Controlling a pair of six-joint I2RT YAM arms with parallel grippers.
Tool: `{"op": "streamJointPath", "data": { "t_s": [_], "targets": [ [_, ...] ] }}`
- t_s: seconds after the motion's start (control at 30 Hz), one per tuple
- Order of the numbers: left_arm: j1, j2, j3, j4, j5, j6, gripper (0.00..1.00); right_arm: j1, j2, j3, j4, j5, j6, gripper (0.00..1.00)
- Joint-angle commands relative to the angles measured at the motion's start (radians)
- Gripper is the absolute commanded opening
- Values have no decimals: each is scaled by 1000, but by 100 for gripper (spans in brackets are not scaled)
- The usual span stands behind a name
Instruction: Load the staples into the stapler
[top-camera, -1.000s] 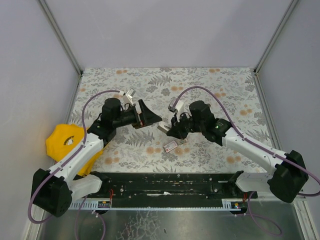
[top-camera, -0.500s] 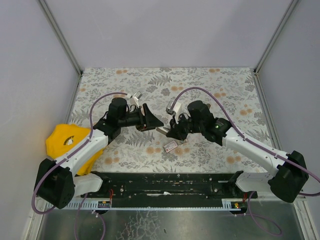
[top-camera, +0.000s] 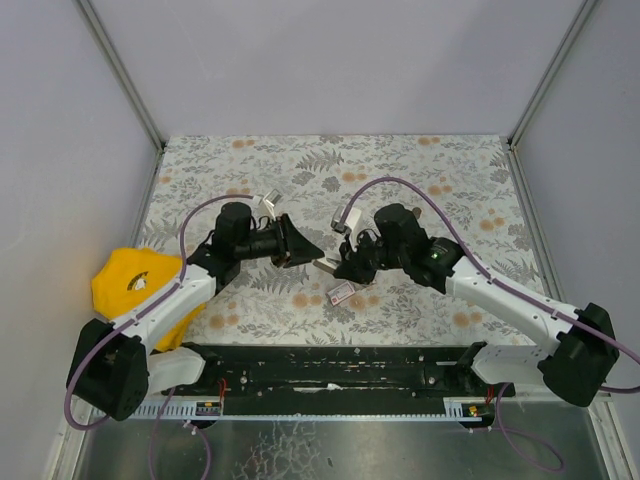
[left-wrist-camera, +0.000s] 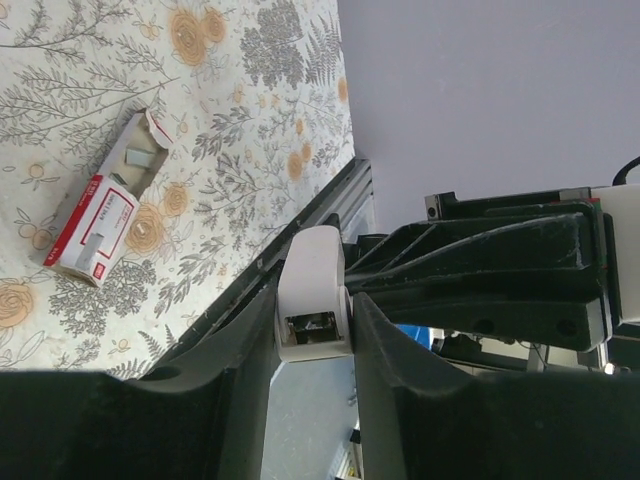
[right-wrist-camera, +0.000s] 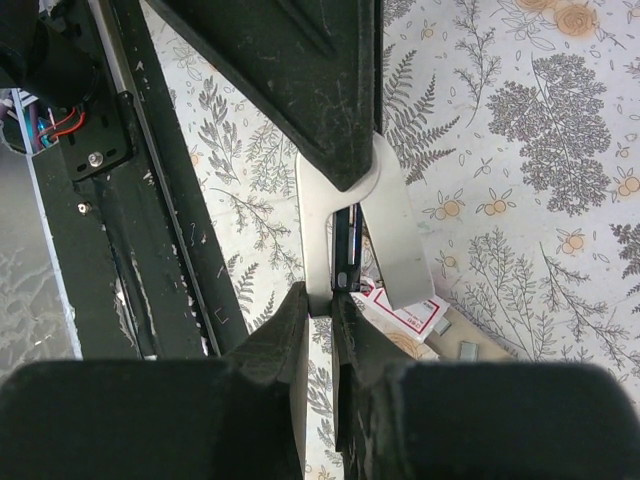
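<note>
The stapler is held in the air between the two arms, above the floral counter. One end is pinched by the right tool, whose fingers are pressed together on it. The other end is clamped between the fingers of the left tool. The staples, their carton open at one end, are seen lying flat on the counter just below the stapler.

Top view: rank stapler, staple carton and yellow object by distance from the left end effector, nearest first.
1. White stapler: at the tips of the left end effector, mid-table.
2. Staple carton: on the table, a little nearer the arm bases.
3. Yellow object: far off at the left table edge.
</note>
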Motion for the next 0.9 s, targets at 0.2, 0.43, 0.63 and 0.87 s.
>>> {"op": "streamJointPath", "data": {
  "t_s": [0.2, 0.43, 0.63, 0.87],
  "targets": [
    [-3, -178, -210, 386, -67, -175, 0, 7, -172, -63, 206, 178, 233, 78],
    [-4, -431, -327, 544, -255, -117, 0, 0, -225, -160, 385, 168, 581, 90],
    [-4, -557, -377, 606, -295, -85, 0, 1, -224, -232, 700, 14, 821, 91],
    [-5, -607, -387, 625, -304, -64, 0, 5, -156, -216, 894, -83, 930, 88]
  ]
}}
